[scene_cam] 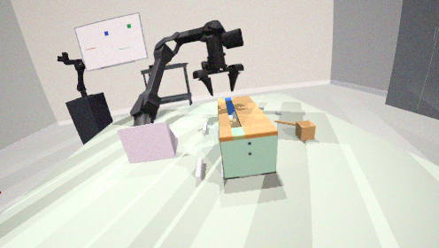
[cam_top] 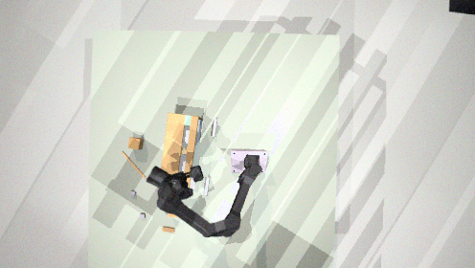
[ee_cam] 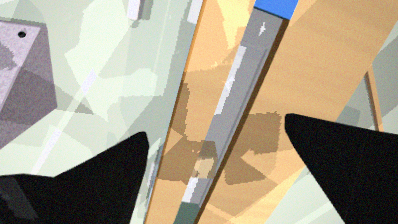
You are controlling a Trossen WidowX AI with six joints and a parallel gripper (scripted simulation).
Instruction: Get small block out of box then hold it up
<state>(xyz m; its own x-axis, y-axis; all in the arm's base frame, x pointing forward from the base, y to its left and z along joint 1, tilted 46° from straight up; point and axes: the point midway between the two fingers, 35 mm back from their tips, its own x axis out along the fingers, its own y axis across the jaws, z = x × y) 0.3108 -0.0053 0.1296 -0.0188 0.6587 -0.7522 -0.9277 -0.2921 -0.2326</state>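
Observation:
The box (cam_top: 174, 130) (scene_cam: 261, 126) (ee_cam: 312, 65) has an orange wooden top with a long slot, a pale green end and a blue end. A small tan piece (cam_top: 184, 150) (ee_cam: 205, 162), which looks like the block, shows down in the slot, partly in shadow; I cannot tell exactly how it sits. My gripper (cam_top: 178, 177) (scene_cam: 222, 93) (ee_cam: 215, 130) is open and empty, pointing down. It is above the box's top, toward the blue end, with one fingertip on each side of the slot in the wrist view.
White bars (cam_top: 214, 127) (scene_cam: 199, 169) lie along the box's robot side. Beyond its other side are an orange cube (cam_top: 135, 143) (scene_cam: 305, 131), a thin stick (cam_top: 134, 164) (scene_cam: 286, 122) and small grey pieces (cam_top: 133, 193). An orange piece (cam_top: 169, 229) lies past the blue end.

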